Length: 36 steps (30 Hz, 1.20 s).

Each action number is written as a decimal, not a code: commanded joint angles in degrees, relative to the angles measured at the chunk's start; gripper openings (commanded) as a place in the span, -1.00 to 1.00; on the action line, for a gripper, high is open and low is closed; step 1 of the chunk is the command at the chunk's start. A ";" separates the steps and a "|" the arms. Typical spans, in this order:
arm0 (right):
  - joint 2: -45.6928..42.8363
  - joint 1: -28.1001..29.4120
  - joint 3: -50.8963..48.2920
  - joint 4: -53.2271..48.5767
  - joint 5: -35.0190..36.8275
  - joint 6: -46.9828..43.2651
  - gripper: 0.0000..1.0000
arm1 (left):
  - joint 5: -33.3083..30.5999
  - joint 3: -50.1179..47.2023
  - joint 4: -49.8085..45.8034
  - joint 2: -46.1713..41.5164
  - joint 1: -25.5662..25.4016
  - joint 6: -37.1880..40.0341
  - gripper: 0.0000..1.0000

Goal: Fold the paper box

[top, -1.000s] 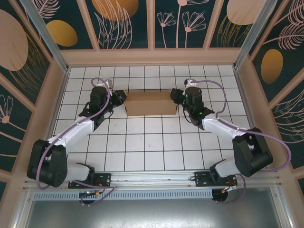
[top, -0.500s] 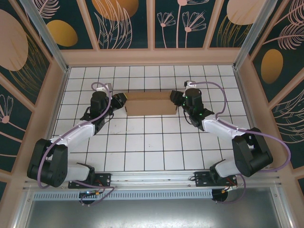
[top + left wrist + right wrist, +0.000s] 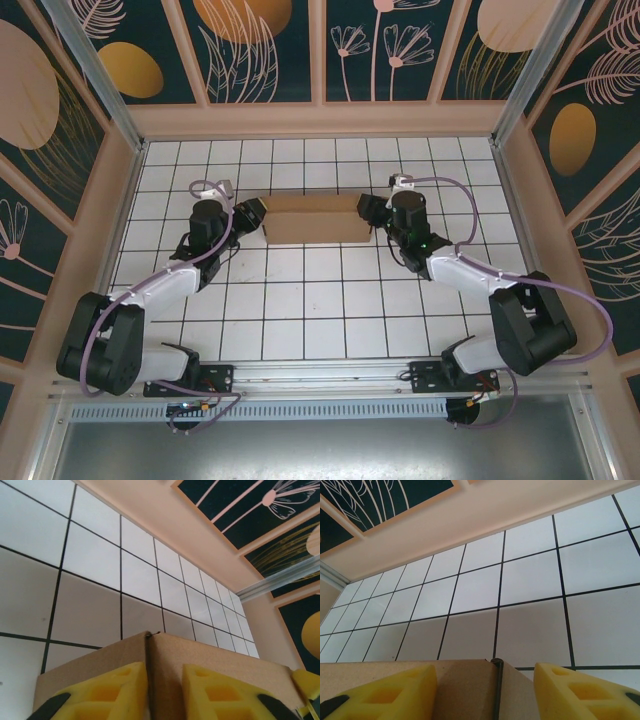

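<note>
Top external: paper box [image 3: 313, 219] lies between left claw [image 3: 259, 211] and right claw [image 3: 363, 208], both parted, empty.

The paper box [image 3: 215, 655] runs off the frame's bottom edge behind the left jaws' yellow fingers [image 3: 110, 692]; whether they pinch it cannot be told. Between the right jaws' fingers [image 3: 385, 690] its lower part is likewise cut off.

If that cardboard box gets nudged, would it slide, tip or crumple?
The paper box probably slides rather than tips: it sits low and wide on the tiled table. Folded cardboard with a seam, it is likely light; its walls may flex.
</note>
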 commanded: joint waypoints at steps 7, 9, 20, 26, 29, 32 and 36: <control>0.76 0.69 1.01 -6.43 -2.26 -0.27 0.10 | -2.06 7.52 -26.05 1.15 1.23 8.76 0.01; 1.00 0.69 1.55 -6.89 -2.29 -0.43 0.11 | -1.77 7.95 -26.41 -0.03 2.32 9.63 0.08; 1.66 0.36 0.80 -6.24 -3.73 -1.11 0.14 | 6.41 2.11 -20.03 4.20 3.72 6.13 0.10; 0.45 -4.11 5.13 -7.57 -15.80 1.61 0.30 | 3.83 -0.30 -19.91 6.95 3.69 6.14 -0.07; 0.39 -6.21 8.37 -8.69 -22.00 3.14 0.35 | 3.04 0.19 -20.83 7.85 3.68 6.81 -0.14; -0.01 -7.02 11.00 -10.14 -24.41 2.62 0.36 | 2.32 0.11 -21.39 7.79 3.74 7.28 -0.21; -0.07 -7.24 11.37 -10.50 -24.77 2.77 0.36 | 1.81 0.15 -21.66 7.43 3.71 7.62 -0.26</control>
